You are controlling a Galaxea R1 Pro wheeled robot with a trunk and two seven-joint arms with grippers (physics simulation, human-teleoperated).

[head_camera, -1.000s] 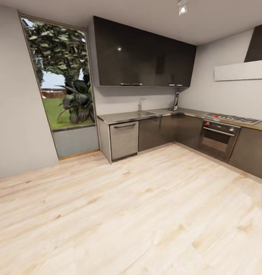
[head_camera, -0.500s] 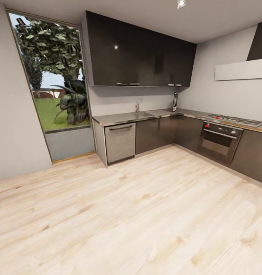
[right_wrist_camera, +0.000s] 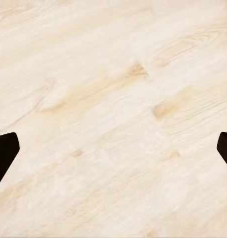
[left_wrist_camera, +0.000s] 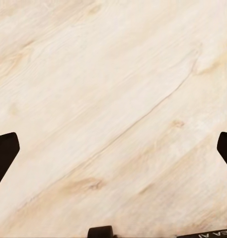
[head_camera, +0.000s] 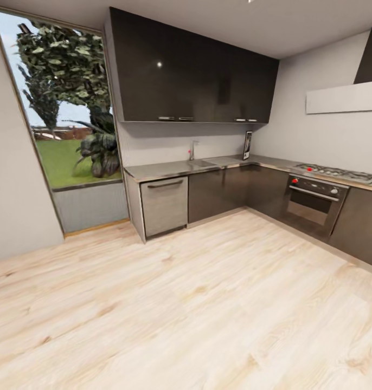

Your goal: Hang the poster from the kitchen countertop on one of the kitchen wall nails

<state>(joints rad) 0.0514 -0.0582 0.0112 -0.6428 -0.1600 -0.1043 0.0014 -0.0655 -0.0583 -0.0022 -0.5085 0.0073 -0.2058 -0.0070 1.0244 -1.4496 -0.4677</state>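
The poster [head_camera: 248, 145] stands small and upright at the back corner of the kitchen countertop [head_camera: 164, 170], leaning on the grey wall; its art is too small to make out. The steel worktop runs in an L past the sink tap [head_camera: 192, 150] to the gas hob [head_camera: 338, 174]. No wall nail can be made out at this distance. In the left wrist view my left gripper [left_wrist_camera: 113, 153] is open, dark fingertips [left_wrist_camera: 4, 151] wide apart over pale wood floor. My right gripper [right_wrist_camera: 113, 153] is likewise open above the planks, holding nothing.
Glossy black wall cabinets [head_camera: 191, 76] hang over the counter. A steel dishwasher front [head_camera: 164, 206] and an oven [head_camera: 312, 205] sit below it. A tall window [head_camera: 66, 124] with greenery is at the left. Wide wood floor [head_camera: 186, 303] lies between me and the units.
The whole head view has shifted: the camera has moved nearer the kitchen and turned slightly, so window and cabinets sit further left and larger. Nothing in the room itself moved.
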